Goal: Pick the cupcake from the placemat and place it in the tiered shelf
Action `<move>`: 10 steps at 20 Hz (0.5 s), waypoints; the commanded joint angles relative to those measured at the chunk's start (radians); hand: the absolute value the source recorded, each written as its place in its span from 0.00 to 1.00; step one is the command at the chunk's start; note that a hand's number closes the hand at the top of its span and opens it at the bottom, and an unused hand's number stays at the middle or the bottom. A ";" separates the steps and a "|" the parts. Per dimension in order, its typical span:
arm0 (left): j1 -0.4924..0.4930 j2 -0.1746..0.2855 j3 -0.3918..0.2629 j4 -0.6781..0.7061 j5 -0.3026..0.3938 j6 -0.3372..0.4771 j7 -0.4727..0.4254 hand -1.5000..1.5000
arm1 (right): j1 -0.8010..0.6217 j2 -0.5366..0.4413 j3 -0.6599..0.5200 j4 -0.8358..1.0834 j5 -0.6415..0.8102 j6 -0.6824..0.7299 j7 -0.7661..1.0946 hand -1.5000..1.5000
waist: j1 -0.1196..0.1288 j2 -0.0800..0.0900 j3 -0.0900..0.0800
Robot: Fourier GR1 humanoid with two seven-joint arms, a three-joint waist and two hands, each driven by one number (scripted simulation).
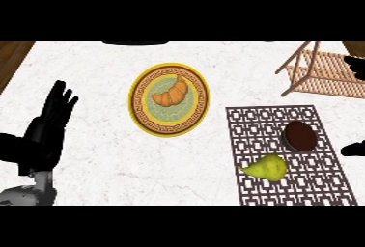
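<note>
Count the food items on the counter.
3. A croissant lies on the plate; a cupcake and a pear sit on the placemat. The shelf runs off the frame, so more may be hidden.

Croissant [171, 92] on yellow-rimmed plate [140, 113], centre of marble counter [92, 144]. Green pear [267, 168] well right, nearer lower edge.

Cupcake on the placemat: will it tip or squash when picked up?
The cupcake looks squat and round, so it probably stands steady. Its dark top is likely soft and could dent. Knocked over, it might roll toward the pear nearby.
</note>
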 commanded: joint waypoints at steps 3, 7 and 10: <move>0.030 -0.017 0.002 0.025 -0.007 -0.006 -0.044 0.50 | -0.104 -0.064 0.155 -0.127 0.139 0.027 0.330 0.00 | 0.012 0.001 -0.001; -0.007 -0.027 -0.002 -0.013 -0.028 0.017 0.025 0.50 | -0.195 0.090 0.273 -0.099 0.233 0.004 0.491 0.00 | 0.010 0.003 0.002; 0.002 -0.016 0.005 -0.033 -0.023 -0.006 0.037 0.50 | -0.241 0.133 0.325 -0.034 0.330 0.032 0.525 0.00 | 0.012 0.003 0.003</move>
